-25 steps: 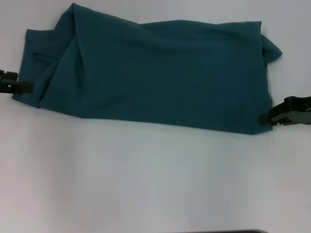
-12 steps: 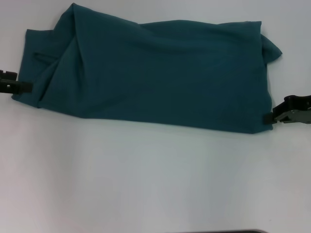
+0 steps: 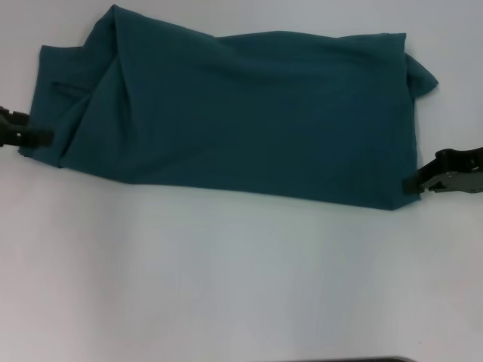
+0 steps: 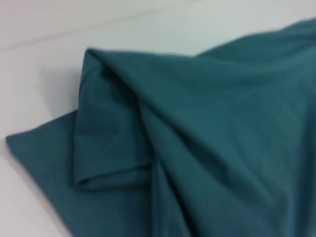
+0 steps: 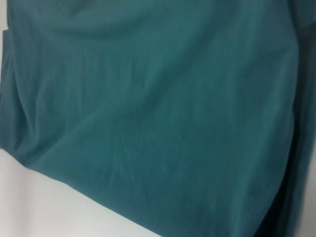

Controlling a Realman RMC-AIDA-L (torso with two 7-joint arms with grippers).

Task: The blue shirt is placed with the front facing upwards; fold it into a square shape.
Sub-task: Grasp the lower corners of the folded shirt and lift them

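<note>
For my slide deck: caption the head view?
Blue shirt folded into a long band on the white table, left gripper and right gripper at its ends.

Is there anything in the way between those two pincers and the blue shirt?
Nothing visible: the left pincer and right pincer each sit right at an end of the blue shirt on the white table.

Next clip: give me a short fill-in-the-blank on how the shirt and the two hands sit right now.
1. The blue shirt lies folded into a long band on a ____ table.
2. The left hand sits at the band's ____ end.
3. The right hand sits at the band's near ____ corner.
4. No ____ show on the shirt's upper side.

Missing words: white; left; right; letters
</note>
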